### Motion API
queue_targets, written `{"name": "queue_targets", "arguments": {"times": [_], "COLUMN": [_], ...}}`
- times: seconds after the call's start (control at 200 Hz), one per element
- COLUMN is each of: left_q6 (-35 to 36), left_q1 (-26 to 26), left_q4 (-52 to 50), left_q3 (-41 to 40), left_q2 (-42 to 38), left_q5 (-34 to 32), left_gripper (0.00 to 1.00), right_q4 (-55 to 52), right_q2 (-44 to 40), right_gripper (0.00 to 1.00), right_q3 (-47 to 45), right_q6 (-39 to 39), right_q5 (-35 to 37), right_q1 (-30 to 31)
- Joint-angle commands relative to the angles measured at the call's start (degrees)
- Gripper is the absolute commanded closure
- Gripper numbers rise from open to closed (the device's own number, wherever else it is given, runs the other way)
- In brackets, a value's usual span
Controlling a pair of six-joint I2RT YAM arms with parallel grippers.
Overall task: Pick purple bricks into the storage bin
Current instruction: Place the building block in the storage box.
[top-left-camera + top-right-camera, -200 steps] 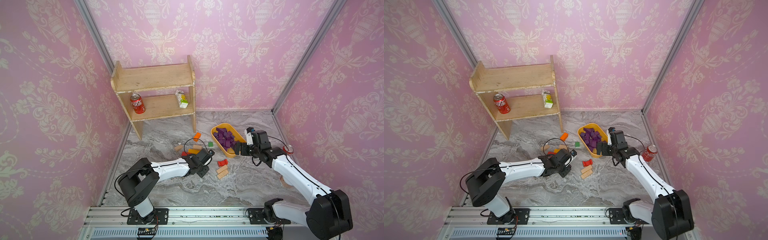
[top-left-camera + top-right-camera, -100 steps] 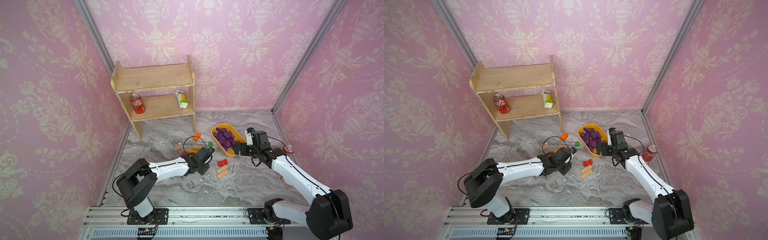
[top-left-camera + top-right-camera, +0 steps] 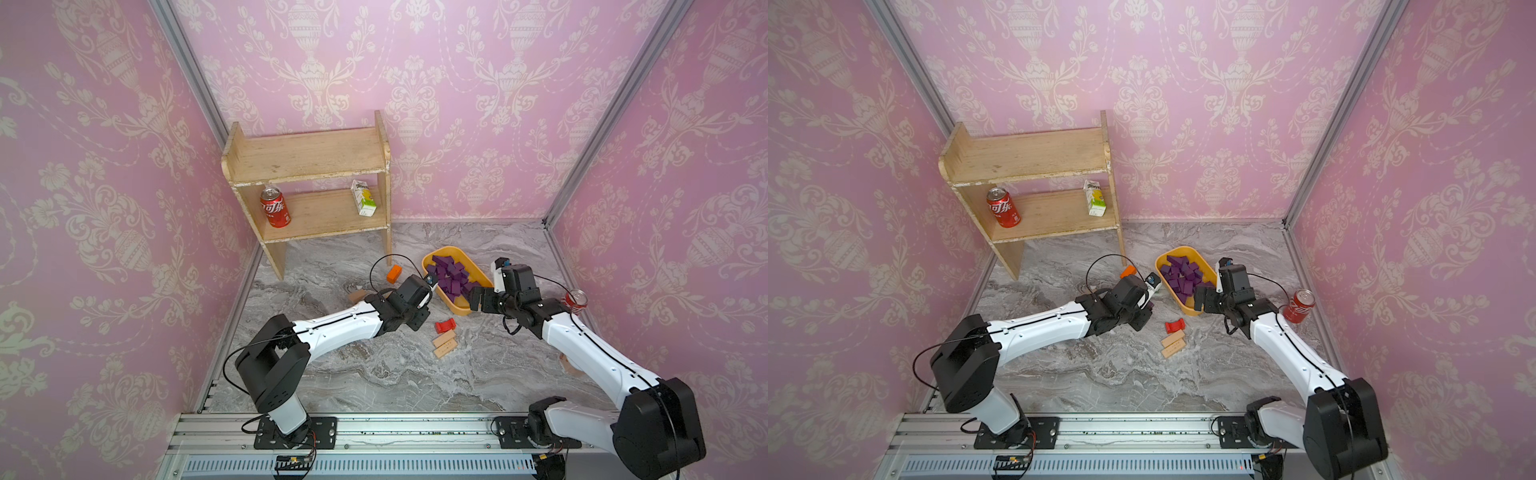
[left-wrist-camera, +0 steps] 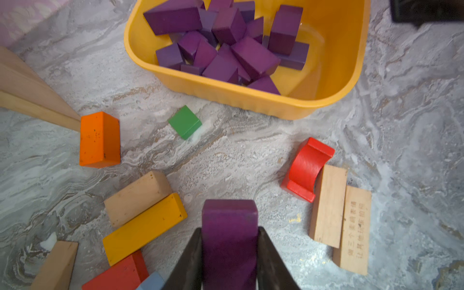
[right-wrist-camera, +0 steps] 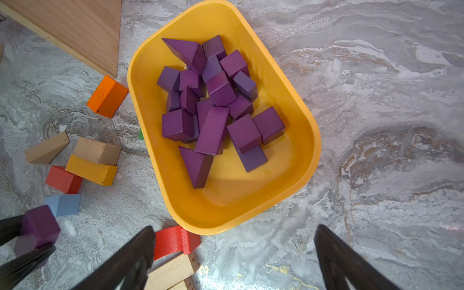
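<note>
The storage bin [image 3: 457, 308] is a yellow-orange tray at the back right of the marble floor, and a heap of purple bricks [image 3: 451, 276] lies in it. The bin [image 5: 238, 200] and its bricks [image 5: 213, 105] fill the right wrist view. My left gripper [image 4: 229, 229] is shut on one more purple brick [image 4: 229, 216], held above the floor just short of the bin's near wall [image 4: 226, 93]. That held brick [image 5: 40, 226] also shows in the right wrist view. My right gripper [image 5: 234, 229] stands open and empty at the bin's front corner, as seen in a top view [image 3: 1200, 300].
Around the left gripper lie a red arch block [image 4: 307, 168], two tan bars [image 4: 329, 203], a green cube [image 4: 185, 121], an orange block [image 4: 99, 139] and a yellow bar [image 4: 144, 228]. A wooden shelf [image 3: 307, 166] stands at the back left. A red can [image 3: 1298, 305] stands by the right wall.
My left gripper has risen and moved toward the bin with the purple brick in it. The right arm has stayed in place, open.
</note>
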Motion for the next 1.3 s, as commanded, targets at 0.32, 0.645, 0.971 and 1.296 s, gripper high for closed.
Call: {"name": "queue_targets", "arguments": {"times": [0.32,0.645,0.971,1.296], "left_q6": [4.9,4.9,3.8,6.3], "left_q1": [2.0,2.7,3.0,7.2], "left_q4": [0.0,-1.7,1.5,15.1], "left_q3": [22.0,35.0,32.4,4.1], "left_q2": [15.0,23.4,21.2,-2.4], "left_q5": [3.0,5.4,1.0,-11.0], "left_gripper": [0.74,0.56,0.02,0.01], "right_q4": [1.7,1.6,1.7,2.1], "right_q2": [-6.1,-5.5,-5.6,-6.8], "right_gripper": [0.0,0.0,0.0,0.0], "right_q3": [-4.5,-4.4,-4.6,-5.3], "right_q6": [1.9,1.9,1.9,2.0], "right_q5": [7.7,8.1,7.8,7.9], "right_q1": [0.0,-0.1,-0.1,-0.2]}}
